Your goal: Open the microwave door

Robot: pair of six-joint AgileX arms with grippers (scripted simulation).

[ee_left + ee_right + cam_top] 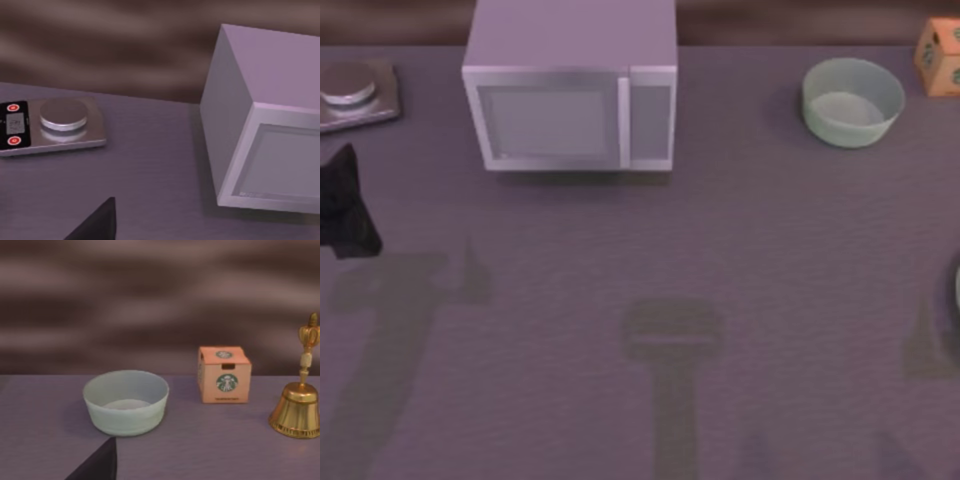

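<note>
Left claw (345,205) left of microwave (570,60); microwave door (548,122) closed.

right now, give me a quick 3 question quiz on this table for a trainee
1. True or false: the microwave door is shut.
2. What sits nearest the microwave on the table's left: A) scale, B) bowl, C) box?
3. Which wrist view shows a gold bell?

Key
1. True; the door lies flush with the front.
2. A; the scale is at the left edge, while the bowl and box are to the right.
3. The right wrist view, with the bell beside the box.
</note>
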